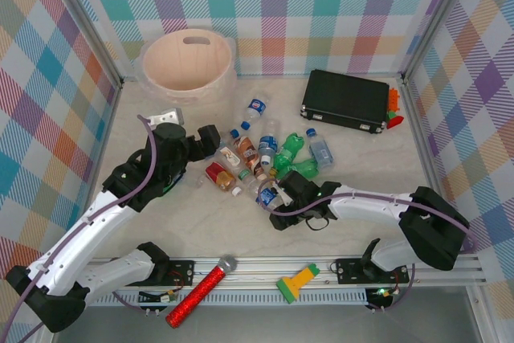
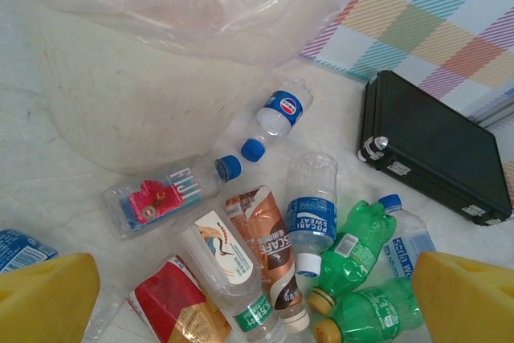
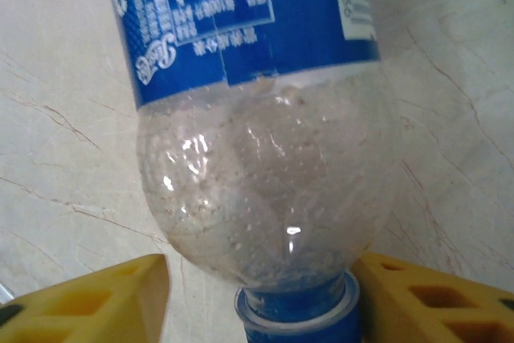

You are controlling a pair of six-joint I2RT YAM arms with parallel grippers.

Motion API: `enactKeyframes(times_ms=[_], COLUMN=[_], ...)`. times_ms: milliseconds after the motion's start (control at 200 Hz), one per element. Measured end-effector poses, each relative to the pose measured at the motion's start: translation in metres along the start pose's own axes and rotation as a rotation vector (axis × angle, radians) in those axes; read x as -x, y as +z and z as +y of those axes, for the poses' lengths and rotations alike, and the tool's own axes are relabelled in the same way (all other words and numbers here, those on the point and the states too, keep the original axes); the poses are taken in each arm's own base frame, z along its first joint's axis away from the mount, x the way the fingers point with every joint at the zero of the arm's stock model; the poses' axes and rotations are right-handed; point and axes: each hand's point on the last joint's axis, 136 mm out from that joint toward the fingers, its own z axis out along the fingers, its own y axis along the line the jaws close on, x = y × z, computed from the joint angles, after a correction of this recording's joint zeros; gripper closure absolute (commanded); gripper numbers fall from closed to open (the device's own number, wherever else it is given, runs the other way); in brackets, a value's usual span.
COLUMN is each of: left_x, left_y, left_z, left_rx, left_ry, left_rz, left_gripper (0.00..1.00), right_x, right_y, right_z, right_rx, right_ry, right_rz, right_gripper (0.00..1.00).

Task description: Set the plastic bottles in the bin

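The right tool [image 3: 261, 271] was open, its yellow fingers [image 3: 88, 299] either side of the blue cap [image 3: 297, 315] of a bottle [image 3: 257, 166] whose blue label bore print too small to read. The left tool [image 2: 255, 279], also open, sat just left of the heaped bottles [image 1: 265, 154]: a FIJI bottle [image 2: 161, 197], a POCARI SWEAT bottle [image 2: 312, 218], a Pepsi bottle [image 2: 281, 110]. The surface [image 1: 161, 222] was pale and veined like marble, with pastel plaid walls [image 1: 321, 6] around it. The bin [image 1: 152, 50] stood far left, apart from both tools.
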Motion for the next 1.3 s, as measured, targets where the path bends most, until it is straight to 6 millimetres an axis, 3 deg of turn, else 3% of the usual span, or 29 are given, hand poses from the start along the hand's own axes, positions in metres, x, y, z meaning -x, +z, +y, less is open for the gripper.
enactKeyframes(times_ms=[135, 555, 670, 880, 975, 1100, 1295], left_x=[-0.001, -0.004, -0.004, -0.008, -0.014, -0.028, -0.043], left_y=[0.001, 0.002, 0.002, 0.002, 0.004, 0.010, 0.024], left_z=[0.000, 0.002, 0.002, -0.001, -0.003, -0.006, -0.034], left_rx=[0.001, 0.005, 0.004, -0.013, -0.027, -0.052, -0.173], left_ry=[-0.011, -0.022, -0.026, -0.045, -0.061, -0.092, -0.191], left_rz=[0.003, 0.011, 0.012, 0.029, 0.050, 0.102, 0.179], left_gripper=[0.00, 0.01, 0.00, 0.00, 0.00, 0.01, 0.00], right_x=[0.004, -0.003, -0.006, -0.007, -0.001, 0.018, 0.044], right_y=[0.000, 0.006, 0.010, 0.008, -0.003, -0.033, -0.083], right_z=[0.003, 0.004, 0.004, 0.006, 0.009, 0.018, 0.024], right_rx=[0.009, 0.010, 0.007, 0.009, 0.016, 0.036, 0.042], right_ry=[-0.016, -0.049, -0.057, -0.075, -0.084, -0.102, -0.124], right_rz=[-0.019, -0.005, 0.011, 0.005, -0.042, -0.166, -0.366], right_gripper=[0.50, 0.49, 0.64, 0.69, 0.69, 0.68, 0.68])
